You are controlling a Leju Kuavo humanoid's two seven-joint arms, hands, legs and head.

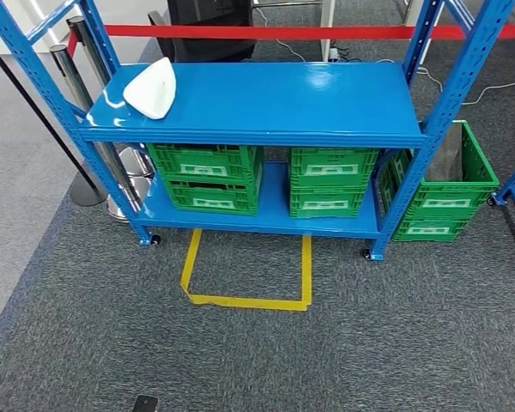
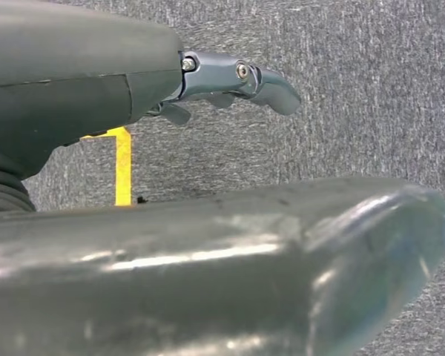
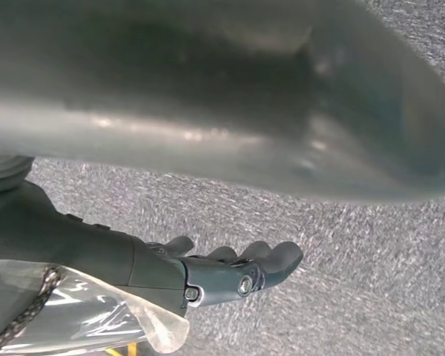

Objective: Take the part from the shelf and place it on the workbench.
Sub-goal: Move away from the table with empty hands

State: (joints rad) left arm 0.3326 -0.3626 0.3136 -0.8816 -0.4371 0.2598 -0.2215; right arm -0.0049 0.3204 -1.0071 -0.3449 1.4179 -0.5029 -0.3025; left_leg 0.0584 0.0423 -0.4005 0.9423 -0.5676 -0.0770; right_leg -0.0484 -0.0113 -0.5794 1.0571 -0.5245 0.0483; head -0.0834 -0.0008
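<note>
Clearly the white part [image 1: 153, 87] lies at the upper left of the head view, on the left end of the blue shelf's [image 1: 293, 99] top board, its long axis slanting toward the corner, so the left arm looks nearer. Both hang over grey carpet [image 1: 255, 352]: the left robot hand [image 2: 231, 78] and right robot hand [image 3: 231, 271] are released, fingers extended, holding nothing.

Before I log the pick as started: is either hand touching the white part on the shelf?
Apart. The head view shows the white part alone on the blue shelf, no hand near it; wrist views show both hands over carpet.
</note>
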